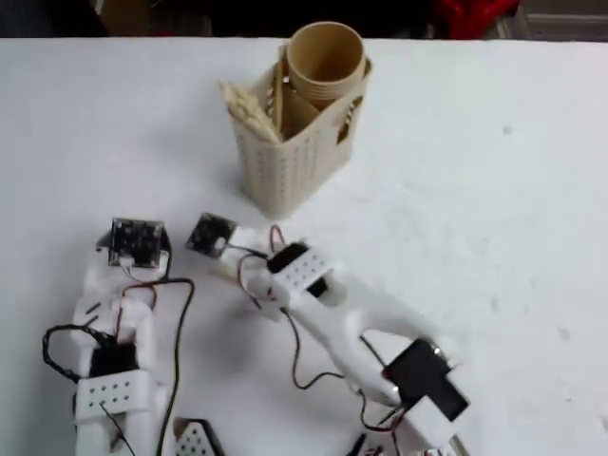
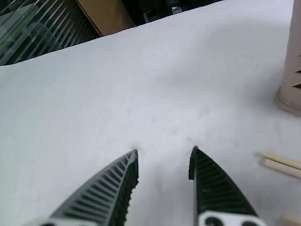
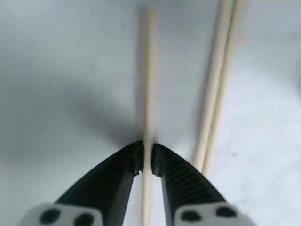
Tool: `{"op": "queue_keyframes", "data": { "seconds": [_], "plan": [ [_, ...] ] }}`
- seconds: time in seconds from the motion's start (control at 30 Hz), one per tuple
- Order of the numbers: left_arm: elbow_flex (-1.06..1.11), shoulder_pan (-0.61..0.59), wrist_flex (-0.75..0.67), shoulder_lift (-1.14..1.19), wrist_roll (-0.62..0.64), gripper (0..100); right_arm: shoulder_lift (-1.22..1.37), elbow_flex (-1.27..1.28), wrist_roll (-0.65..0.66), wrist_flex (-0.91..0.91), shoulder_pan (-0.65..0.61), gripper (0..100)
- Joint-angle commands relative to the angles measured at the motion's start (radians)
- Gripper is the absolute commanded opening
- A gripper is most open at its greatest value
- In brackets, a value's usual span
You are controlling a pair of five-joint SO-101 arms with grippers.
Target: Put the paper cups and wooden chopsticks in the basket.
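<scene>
One basket (image 1: 290,161) at the far centre of the worktop (image 1: 494,190) holds one stack of paper cups (image 1: 326,62) and a bundle of chopsticks (image 1: 249,109), with three more on the worktop: a single chopstick (image 3: 149,70) pinched in my right jaws, a chopstick pair (image 3: 218,80) just beside it, my left jaws spread wide.

No readable text, labels, numbers or signs appear on anything here.
</scene>
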Motion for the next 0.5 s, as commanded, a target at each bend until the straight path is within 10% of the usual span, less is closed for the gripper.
{"op": "queue_keyframes", "data": {
  "seconds": [0.0,0.47],
  "plan": [
    [0.000,0.008,0.005,-0.016,0.006,19,-0.134,0.002,-0.038,0.058,0.001,1.6],
    [0.000,0.013,0.005,-0.016,0.006,19,-0.946,-0.023,-0.141,0.252,0.176,1.6]
  ]
}}
